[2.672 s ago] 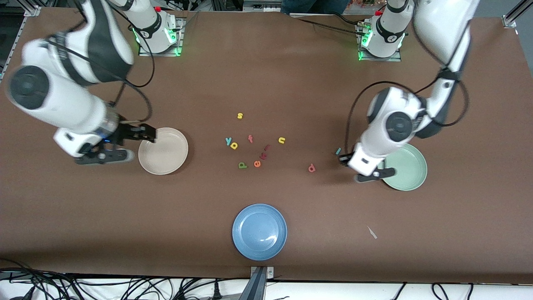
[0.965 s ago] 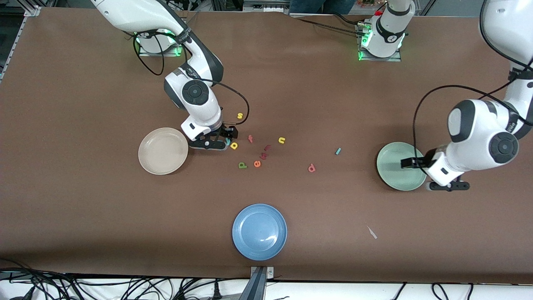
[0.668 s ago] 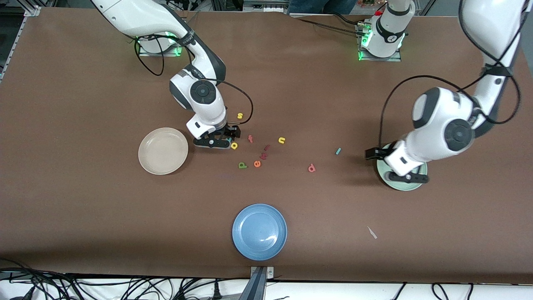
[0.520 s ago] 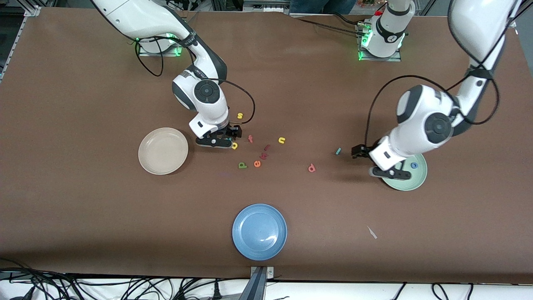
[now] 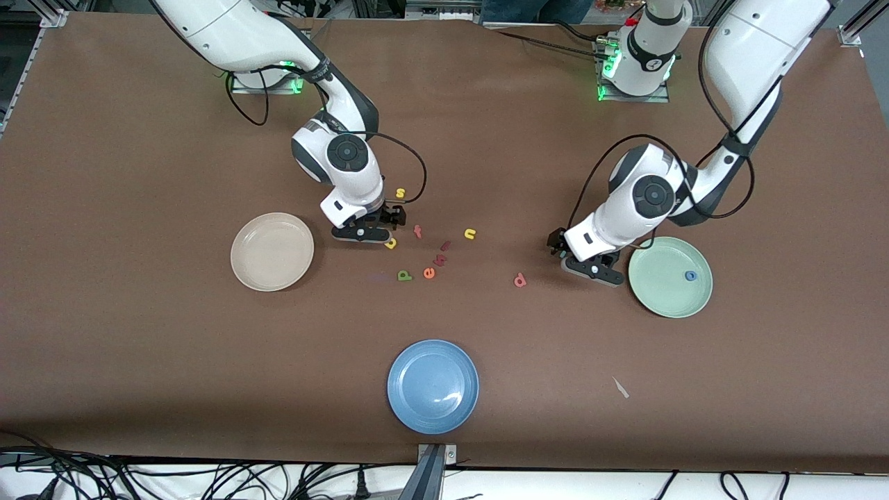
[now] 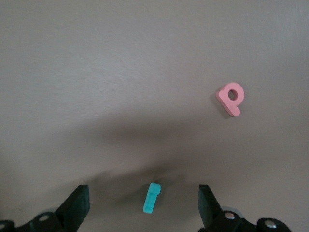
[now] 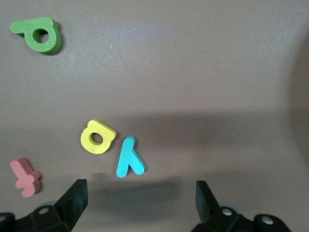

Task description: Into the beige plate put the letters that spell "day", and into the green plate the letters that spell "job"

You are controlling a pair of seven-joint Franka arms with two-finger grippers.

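I see a teal j (image 6: 151,197) and a pink b (image 6: 230,98) on my brown table (image 5: 139,333). The a (image 7: 97,137) is yellow, the y (image 7: 129,158) teal, the d (image 7: 37,34) green (plates: beige (image 5: 271,251), mint (image 5: 671,277), blue (image 5: 433,386)).

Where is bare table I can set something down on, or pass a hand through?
Bare: the stretch between the blue plate and the beige plate, and between the pink b and the blue plate. Crowded: the letter cluster under the right hand.

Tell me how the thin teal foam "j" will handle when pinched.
The thin teal foam "j" looks light, likely lifting easily. It lies flat and narrow between the left gripper open fingers, so it may twist. Foam probably compresses, not slips.
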